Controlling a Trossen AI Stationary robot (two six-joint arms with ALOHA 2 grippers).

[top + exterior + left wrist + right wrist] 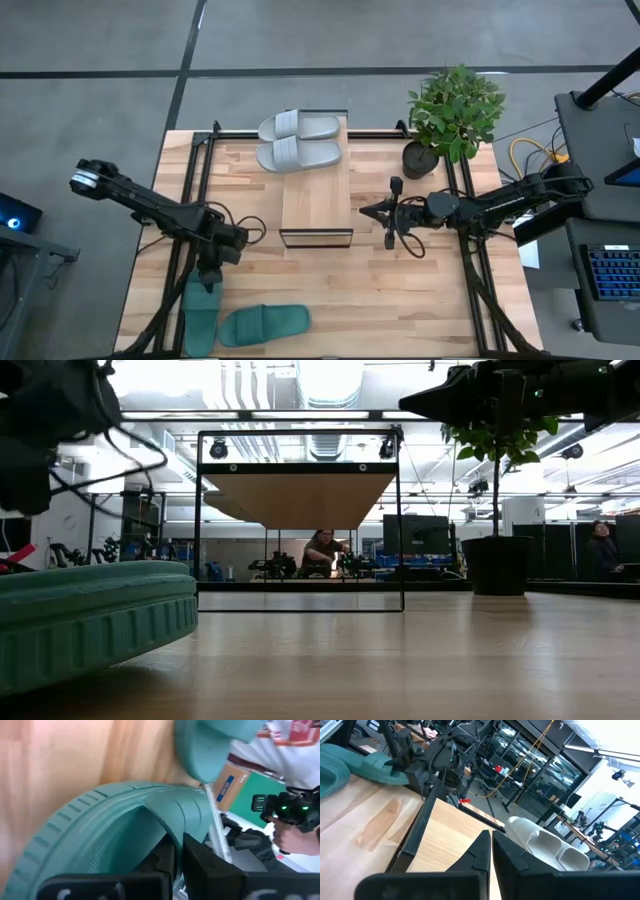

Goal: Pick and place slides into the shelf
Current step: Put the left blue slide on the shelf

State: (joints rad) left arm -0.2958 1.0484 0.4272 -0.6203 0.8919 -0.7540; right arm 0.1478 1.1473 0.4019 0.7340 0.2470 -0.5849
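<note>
The left jaws [177,860] are clenched on the strap of a teal slide [201,316] at the table's [420,300] near left corner — in the left wrist view the dark fingers pinch the arch of the strap between them. That slide lies with its long axis running from the near edge toward the far edge, directly under the left arm's wrist. Its mate, the second teal slide [265,324], lies just beside it to the right, turned crosswise. The two pale slides [298,140] sit side by side at the far end of the shelf [316,200], on its plank top. The shelf stands at mid-table, away from the held slide toward the far right, its long axis also running near to far. So the carry, as I judge it, goes up and diagonally inward to the plank's bare near end. The right jaws [490,851] are clenched on nothing — waiting just right of the shelf.
</note>
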